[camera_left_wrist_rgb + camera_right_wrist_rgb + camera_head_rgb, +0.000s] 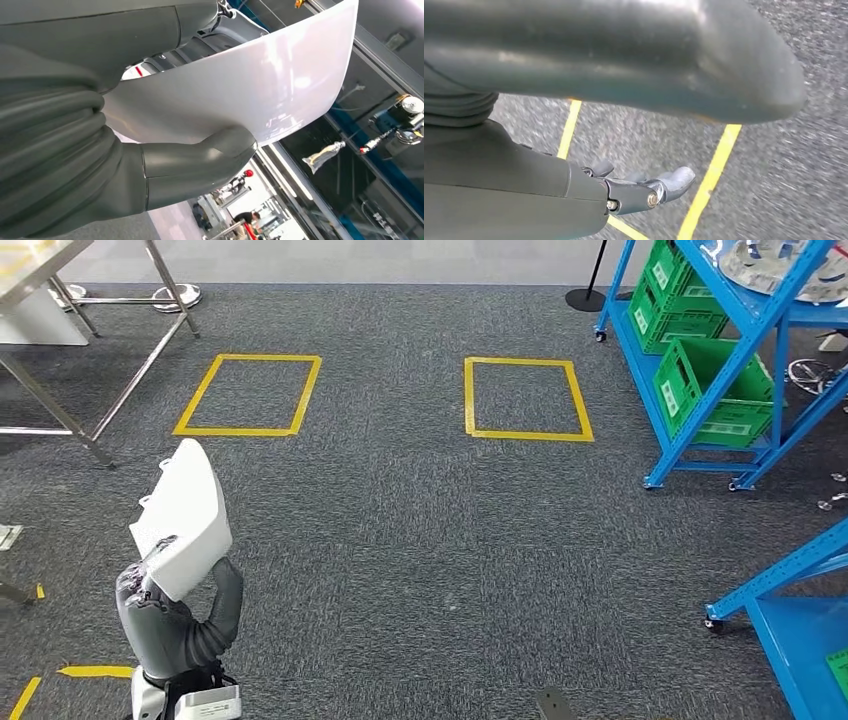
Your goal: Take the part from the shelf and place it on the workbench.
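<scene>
Part (185, 515), white, gripped upright in left robot hand (165, 625); right robot hand (644, 187) w/ fingers apart, holding nothing.

Left hand (150, 165) grips white part (240, 95), thumb (200, 167) pressed against glossy face.

The head view looked forward and down from high over the carpet floor (420, 540). The left wrist view sat close behind the left hand (165, 175), tilted up toward the ceiling. The right wrist view hung close behind the right hand (644, 187), facing the same carpet with its yellow tape lines (711, 175).
</scene>
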Robot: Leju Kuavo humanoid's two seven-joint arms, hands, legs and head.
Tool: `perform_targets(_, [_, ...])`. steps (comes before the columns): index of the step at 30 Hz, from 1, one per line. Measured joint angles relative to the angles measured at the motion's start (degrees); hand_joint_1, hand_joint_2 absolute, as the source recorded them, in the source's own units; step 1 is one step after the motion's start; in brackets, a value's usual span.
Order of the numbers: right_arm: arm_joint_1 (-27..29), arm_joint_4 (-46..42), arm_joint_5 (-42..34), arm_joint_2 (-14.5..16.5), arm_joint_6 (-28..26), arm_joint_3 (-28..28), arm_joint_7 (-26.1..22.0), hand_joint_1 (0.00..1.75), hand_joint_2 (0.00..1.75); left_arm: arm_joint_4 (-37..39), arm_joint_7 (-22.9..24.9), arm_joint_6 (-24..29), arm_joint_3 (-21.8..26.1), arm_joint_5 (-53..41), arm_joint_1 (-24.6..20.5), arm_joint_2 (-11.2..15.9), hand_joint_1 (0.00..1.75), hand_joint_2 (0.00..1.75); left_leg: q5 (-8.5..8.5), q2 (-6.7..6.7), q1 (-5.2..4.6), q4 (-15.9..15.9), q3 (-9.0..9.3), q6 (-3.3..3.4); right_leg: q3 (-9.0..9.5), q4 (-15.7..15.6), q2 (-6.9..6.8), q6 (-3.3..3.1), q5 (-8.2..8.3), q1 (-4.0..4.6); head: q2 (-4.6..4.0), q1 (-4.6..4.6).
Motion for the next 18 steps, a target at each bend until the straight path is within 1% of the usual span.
perform_targets(1, [-0.1, 0.0, 0.1, 0.0, 0.0, 0.0, -0.2, 0.0, 0.0, -0.1, 0.0, -0.1, 0.1, 0.1, -0.1, 0.0, 1.75, 1.75, -1.12, 1.69, -0.09, 1.7, -0.91, -0.19, 0.1, -0.2, -0.83, -0.41, 0.18, -0.04, 0.0, -0.1])
perform_targets(2, [0.0, 0.0, 0.2, -0.1, -0.1, 0.0, -0.2, 0.0, 0.0, -0.1, 0.0, -0.3, 0.3, 0.1, -0.3, 0.0, 1.75, 1.75, -2.85, 3.78, -0.14, 4.6, -2.16, -0.31, 0.11, -0.3, -1.66, -0.7, 0.24, 0.09, 0.0, -0.21])
perform_targets(3, [0.1, 0.0, 0.3, -0.1, -0.1, 0.0, -0.2, 0.0, 0.0, -0.1, 0.0, -0.3, 0.4, 0.3, -0.5, 0.0, 1.75, 1.75, -4.83, 5.23, -0.15, 8.4, -3.85, -0.46, 0.1, -0.3, -2.54, -0.89, 0.21, 0.23, 0.0, -0.31])
perform_targets(4, [0.3, 0.0, 0.4, -0.1, -0.1, 0.0, 0.0, 0.0, 0.0, 0.0, 0.0, -0.3, 0.5, 0.6, -0.6, 0.0, 1.75, 1.75, -6.37, 5.94, -0.09, 11.9, -5.4, -0.6, 0.09, -0.3, -3.47, -0.99, 0.16, 0.35, 0.0, -0.31])
perform_targets(5, [0.4, 0.0, 0.5, -0.2, -0.1, 0.0, 0.2, 0.0, 0.0, 0.2, 0.0, -0.2, 0.6, 1.1, -0.6, 0.1, 1.75, 1.75, -7.05, 6.28, -0.05, 14.2, -6.32, -0.68, 0.08, -0.3, -4.42, -1.06, 0.1, 0.44, 0.0, -0.32])
perform_targets(6, [0.5, 0.0, 0.6, -0.2, -0.1, 0.0, 0.5, 0.0, 0.0, 0.4, 0.0, 0.1, 0.7, 1.6, -0.7, 0.2, 1.75, 1.75, -6.72, 6.5, -0.03, 14.6, -6.26, -0.7, 0.08, -0.2, -5.32, -1.09, 0.03, 0.49, 0.0, -0.32])
perform_targets(7, [0.5, 0.0, 0.7, -0.2, -0.1, 0.0, 0.6, 0.0, 0.0, 0.6, 0.0, 0.3, 0.7, 2.1, -0.9, 0.3, 1.75, 1.75, -5.42, 6.82, -0.03, 12.5, -5.0, -0.64, 0.11, -0.2, -6.12, -1.07, -0.05, 0.52, 0.0, -0.32])
perform_targets(8, [0.6, 0.0, 0.8, -0.2, -0.1, 0.0, 0.7, 0.0, 0.0, 0.8, 0.0, 0.6, 0.7, 2.4, -1.2, 0.4, 1.75, 1.75, -3.65, 7.63, -0.08, 8.7, -2.78, -0.49, 0.19, -0.1, -6.89, -1.01, -0.17, 0.54, 0.0, -0.32])
perform_targets(9, [0.6, 0.0, 0.8, -0.2, -0.1, 0.0, 0.8, 0.0, 0.0, 1.0, 0.0, 0.8, 0.7, 2.5, -1.6, 0.4, 1.75, 1.75, -2.38, 8.83, -0.26, 4.9, -0.6, -0.18, 0.28, -0.1, -7.58, -0.85, -0.32, 0.65, 0.0, -0.31])
perform_targets(10, [0.6, 0.0, 0.8, -0.2, -0.2, 0.0, 0.8, 0.0, 0.0, 1.2, 0.0, 0.9, 0.7, 2.6, -1.9, 0.5, 1.75, 1.75, -1.48, 9.85, -0.43, 1.8, 1.13, 0.19, 0.36, 0.0, -8.19, -0.63, -0.48, 0.75, 0.0, -0.3])
perform_targets(11, [0.6, 0.0, 0.8, -0.2, -0.2, 0.0, 0.8, 0.0, 0.0, 1.3, 0.0, 1.0, 0.7, 2.7, -2.2, 0.5, 1.75, 1.75, -1.1, 10.49, -0.59, -0.1, 2.07, 0.57, 0.44, 0.1, -8.74, -0.36, -0.57, 0.85, 0.0, -0.27])
perform_targets(12, [0.6, 0.0, 0.8, -0.1, -0.2, 0.0, 0.8, 0.0, 0.0, 1.5, 0.0, 1.1, 0.7, 2.7, -2.4, 0.5, 1.75, 1.75, -1.17, 10.45, -0.75, -0.5, 2.18, 0.92, 0.53, 0.0, -9.26, -0.07, -0.61, 0.93, 0.0, -0.27])
perform_targets(13, [0.5, 0.0, 0.8, -0.1, -0.2, 0.0, 0.8, 0.0, 0.0, 1.6, 0.0, 1.1, 0.7, 2.7, -2.5, 0.6, 1.75, 1.75, -0.96, 9.77, -0.76, -0.7, 2.13, 1.22, 0.68, 0.0, -9.83, 0.25, -0.63, 0.93, 0.0, -0.27])
perform_targets(14, [0.5, 0.0, 0.8, -0.1, -0.2, 0.0, 0.8, 0.0, 0.0, 1.7, 0.0, 1.1, 0.7, 2.7, -2.6, 0.6, 1.75, 1.75, -0.77, 9.08, -0.63, -0.9, 2.18, 1.55, 0.8, 0.0, -9.87, 0.64, -0.73, 0.85, 0.0, -0.27])
perform_targets(15, [0.4, 0.0, 0.8, -0.1, -0.2, 0.0, 0.8, 0.0, 0.0, 1.7, 0.0, 1.2, 0.7, 2.7, -2.7, 0.7, 1.75, 1.75, -0.57, 8.42, -0.47, -1.2, 2.28, 1.88, 0.73, 0.4, -8.81, 1.04, -1.15, 0.73, 0.0, -0.24])
perform_targets(16, [0.4, 0.0, 0.8, 0.0, -0.2, 0.0, 0.8, 0.0, 0.0, 1.8, 0.0, 1.2, 0.7, 2.8, -2.9, 0.7, 1.75, 1.75, -0.33, 7.77, -0.26, -1.5, 2.36, 2.23, 0.12, 1.9, -7.07, 1.41, -2.14, 0.6, 0.0, -0.15])
perform_targets(17, [0.5, 0.0, 0.8, 0.0, -0.2, 0.0, 0.8, 0.0, 0.0, 1.9, 0.0, 1.2, 0.6, 2.8, -3.1, 0.7, 1.75, 1.75, -0.12, 7.14, -0.08, -1.7, 2.41, 2.49, -1.16, 4.5, -5.0, 1.69, -3.64, 0.43, 0.0, -0.07])
perform_targets(18, [0.6, 0.0, 0.8, 0.0, -0.2, 0.0, 0.9, 0.0, 0.0, 2.1, 0.0, 1.4, 0.6, 3.0, -3.4, 0.7, 1.75, 1.75, -0.03, 6.44, -0.05, -1.7, 2.29, 2.65, -2.92, 8.1, -3.31, 1.87, -5.37, 0.35, 0.0, 0.0])
